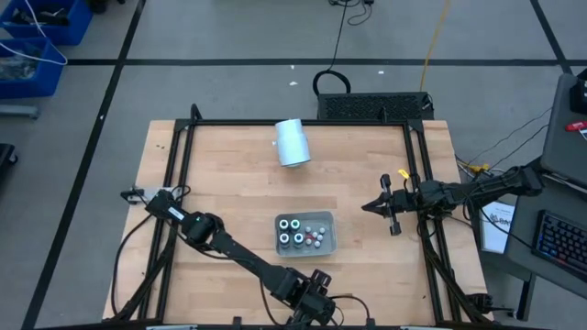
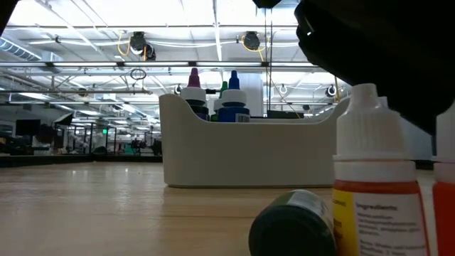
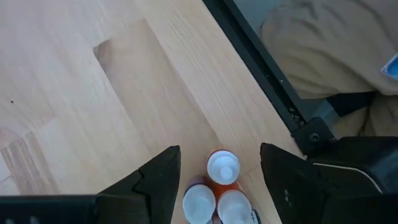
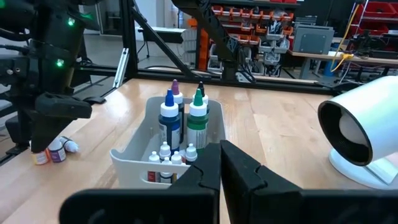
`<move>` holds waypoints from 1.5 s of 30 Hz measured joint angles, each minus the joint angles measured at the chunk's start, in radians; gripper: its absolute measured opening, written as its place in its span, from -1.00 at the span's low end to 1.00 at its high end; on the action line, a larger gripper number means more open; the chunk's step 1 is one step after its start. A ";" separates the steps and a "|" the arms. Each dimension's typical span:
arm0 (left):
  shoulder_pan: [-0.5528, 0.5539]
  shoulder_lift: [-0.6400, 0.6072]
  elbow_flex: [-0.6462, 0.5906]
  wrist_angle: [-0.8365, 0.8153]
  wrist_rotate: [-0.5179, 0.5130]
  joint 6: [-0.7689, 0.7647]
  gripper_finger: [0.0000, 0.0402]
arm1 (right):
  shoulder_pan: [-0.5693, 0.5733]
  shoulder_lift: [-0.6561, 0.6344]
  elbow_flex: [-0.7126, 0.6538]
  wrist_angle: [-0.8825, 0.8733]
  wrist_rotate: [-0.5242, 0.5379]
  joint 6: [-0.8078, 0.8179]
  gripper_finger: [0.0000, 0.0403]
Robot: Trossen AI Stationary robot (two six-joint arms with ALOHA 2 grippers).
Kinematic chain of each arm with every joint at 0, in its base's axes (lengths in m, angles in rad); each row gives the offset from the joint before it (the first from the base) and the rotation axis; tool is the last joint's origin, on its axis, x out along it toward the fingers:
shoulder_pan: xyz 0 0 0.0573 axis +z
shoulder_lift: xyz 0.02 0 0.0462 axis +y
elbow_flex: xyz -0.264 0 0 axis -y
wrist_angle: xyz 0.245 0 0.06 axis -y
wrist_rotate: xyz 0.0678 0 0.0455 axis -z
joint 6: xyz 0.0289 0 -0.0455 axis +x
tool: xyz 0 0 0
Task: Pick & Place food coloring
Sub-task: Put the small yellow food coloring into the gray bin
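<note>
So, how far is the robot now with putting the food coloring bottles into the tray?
Done: several bottles stand in the grey tray. In hand: nothing; the left gripper is open above three small bottles on the table's near edge. Left: those, plus one lying beside them. The right gripper waits shut.

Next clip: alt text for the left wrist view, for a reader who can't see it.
The left gripper, open, hangs over three small white-capped food coloring bottles standing clustered on the wooden table, its two dark fingers either side of them. The table's black frame edge runs diagonally behind.
</note>
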 joint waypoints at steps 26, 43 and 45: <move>0.000 0.000 -0.029 0.010 -0.022 -0.001 -0.31 | 0.000 0.000 0.000 -0.014 0.000 0.000 -1.00; 0.000 -0.005 0.000 0.065 -0.022 0.080 -0.63 | 0.000 0.000 0.000 -0.014 0.000 0.000 -1.00; 0.001 -0.028 0.007 0.059 -0.022 0.086 -0.63 | 0.000 0.000 0.000 -0.015 0.000 0.000 -1.00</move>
